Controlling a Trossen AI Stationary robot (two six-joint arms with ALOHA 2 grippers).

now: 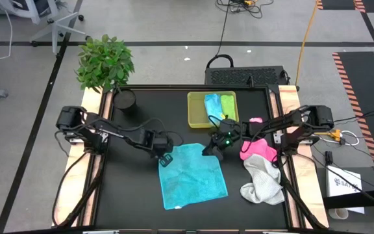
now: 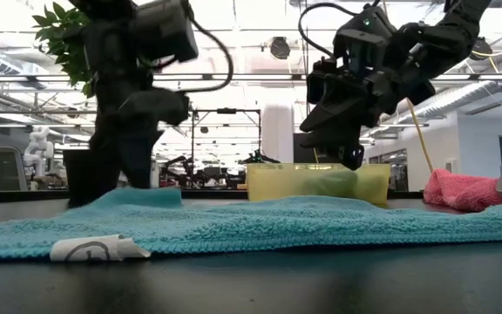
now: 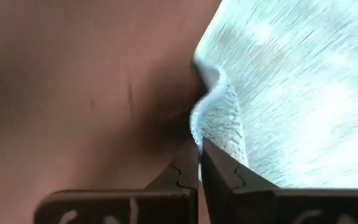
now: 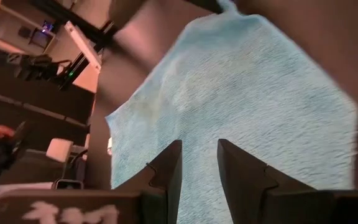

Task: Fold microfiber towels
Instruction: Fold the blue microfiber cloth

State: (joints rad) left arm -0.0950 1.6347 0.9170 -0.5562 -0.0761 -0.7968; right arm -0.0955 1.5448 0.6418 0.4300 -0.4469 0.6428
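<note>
High view, left tool (image 1: 165, 158) pinching teal towel (image 1: 193, 175) corner

Five towels: one teal (image 1: 192, 175), one pink (image 1: 258, 148), one white (image 1: 262, 183), one light blue (image 1: 212, 108), one green (image 1: 226, 104). One tray (image 1: 196, 112), one plant (image 1: 104, 62).

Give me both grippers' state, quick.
Left gripper: shut on the edge of the teal towel.
Right gripper: open, holding nothing, above the teal towel's far right corner.
</note>
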